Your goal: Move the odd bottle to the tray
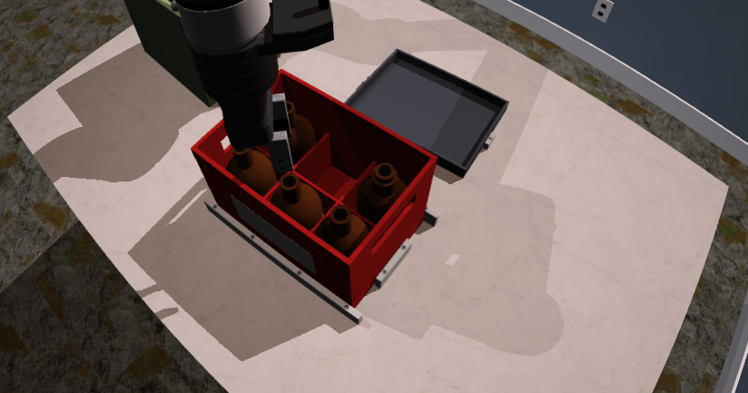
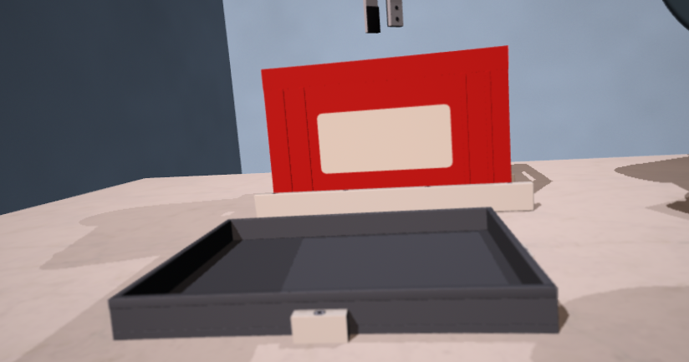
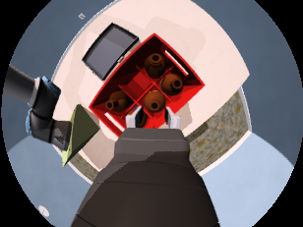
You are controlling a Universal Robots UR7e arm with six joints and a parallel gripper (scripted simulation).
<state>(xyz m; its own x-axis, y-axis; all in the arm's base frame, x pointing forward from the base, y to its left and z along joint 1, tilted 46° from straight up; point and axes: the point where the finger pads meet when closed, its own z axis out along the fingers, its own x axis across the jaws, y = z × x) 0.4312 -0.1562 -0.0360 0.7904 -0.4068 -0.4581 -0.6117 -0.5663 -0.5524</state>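
Table holds one crate [image 1: 389,233], five bottles [image 1: 298,193].

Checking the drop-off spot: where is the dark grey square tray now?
In the top view, the dark grey square tray sits beside the red crate, on its far side.

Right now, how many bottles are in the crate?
5: three along the near row, one at the right end, one at the back behind the fingers.

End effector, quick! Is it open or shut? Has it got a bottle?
End effector: open, fingers apart with nothing between them, hanging above the red plastic crate.
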